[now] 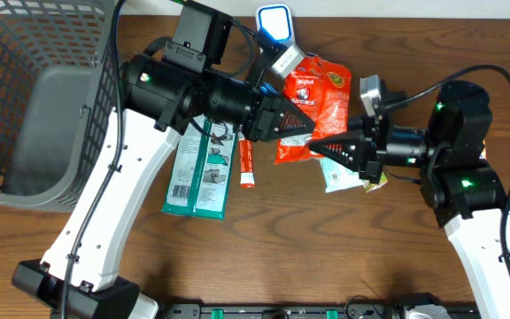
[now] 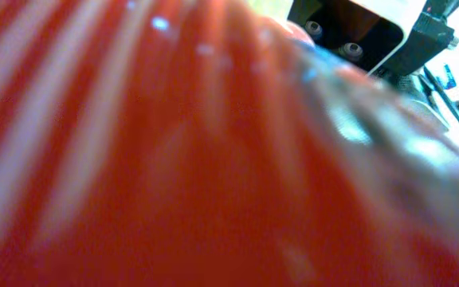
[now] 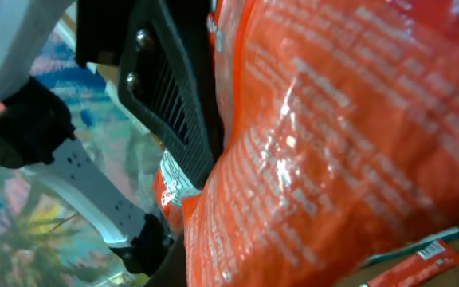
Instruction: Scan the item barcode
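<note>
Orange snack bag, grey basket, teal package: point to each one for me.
orange snack bag (image 1: 324, 97), overhead view, on its printed front.
grey basket (image 1: 16, 49), overhead view, on its mesh wall.
teal package (image 1: 200, 182), overhead view, on its middle.

My left arm (image 1: 127, 177) reaches up from the near edge and bends rightward, my left claw (image 1: 301, 124) pinched on the orange bag (image 1: 324, 93). My right arm (image 1: 472, 190) points its wrist leftward. My right claw (image 1: 319, 147) is narrowed onto the bag's lower edge, just beside my left.
</note>
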You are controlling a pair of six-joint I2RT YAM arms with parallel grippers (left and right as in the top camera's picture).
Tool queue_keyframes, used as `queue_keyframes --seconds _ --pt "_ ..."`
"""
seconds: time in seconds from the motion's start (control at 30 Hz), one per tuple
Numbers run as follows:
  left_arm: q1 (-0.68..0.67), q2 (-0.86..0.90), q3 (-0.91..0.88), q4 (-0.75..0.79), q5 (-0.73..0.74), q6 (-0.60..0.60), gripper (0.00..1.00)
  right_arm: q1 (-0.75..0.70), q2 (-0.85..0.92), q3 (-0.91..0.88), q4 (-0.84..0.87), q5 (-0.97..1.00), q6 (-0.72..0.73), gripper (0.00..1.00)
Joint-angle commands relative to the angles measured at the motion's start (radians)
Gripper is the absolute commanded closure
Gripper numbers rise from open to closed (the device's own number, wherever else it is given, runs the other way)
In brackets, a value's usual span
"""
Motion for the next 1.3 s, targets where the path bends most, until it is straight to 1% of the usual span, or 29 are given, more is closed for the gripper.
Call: queue_keyframes --seconds 0.0,0.03,0.07,0.1,0.17,0.37,0.47,0.5,0.6,0.67,0.73,0.87,1.07,1.27 --pt "-0.003 0.0 0.006 0.022 -0.137 -0.005 0.7 0.019 -0.001 -0.002 -0.006 0.041 0.012 0.91" --pt "-0.003 0.0 0.006 0.031 -0.156 -0.005 0.59 0.019 -0.001 -0.002 -0.022 0.072 0.012 0.91" --pt "-0.002 0.0 0.006 0.067 -0.227 -0.005 0.32 0.019 -0.001 -0.002 -0.077 0.187 0.012 0.94" --pt "-0.002 0.0 0.006 0.078 -0.261 -0.006 0.29 0.019 -0.001 -0.002 -0.102 0.237 0.012 0.97" --pt "-0.002 0.0 0.006 0.097 -0.344 -0.006 0.26 0.019 -0.001 -0.003 -0.149 0.353 0.011 0.99" --pt "-0.002 0.0 0.006 0.131 -0.621 -0.032 0.23 0.019 -0.001 -0.003 -0.234 0.657 0.011 0.99" --pt "-0.002 0.0 0.006 0.106 -0.734 -0.059 0.22 0.019 -0.001 -0.003 -0.306 0.886 0.012 0.99" --pt "-0.002 0.0 0.005 0.092 -0.761 -0.065 0.22 0.019 0.0 -0.003 -0.332 0.983 0.012 0.99" --pt "-0.002 0.0 -0.003 0.065 -0.799 -0.071 0.21 0.011 0.013 -0.003 -0.365 1.187 0.013 0.99" --pt "-0.002 0.0 -0.014 0.057 -0.808 -0.077 0.21 -0.004 0.027 -0.003 -0.372 1.284 0.014 0.99" --pt "-0.002 0.0 -0.029 0.051 -0.808 -0.077 0.21 -0.031 0.053 -0.003 -0.372 1.379 0.044 0.99" --pt "-0.002 0.0 -0.062 0.043 -0.808 -0.109 0.21 -0.113 0.117 -0.003 -0.367 1.411 0.057 0.99" --pt "-0.002 0.001 -0.084 0.044 -0.808 -0.11 0.21 -0.24 0.256 -0.003 -0.386 1.411 0.045 0.99" --pt "-0.002 0.004 -0.087 0.048 -0.808 -0.11 0.21 -0.296 0.407 -0.003 -0.397 1.423 0.0 0.99"
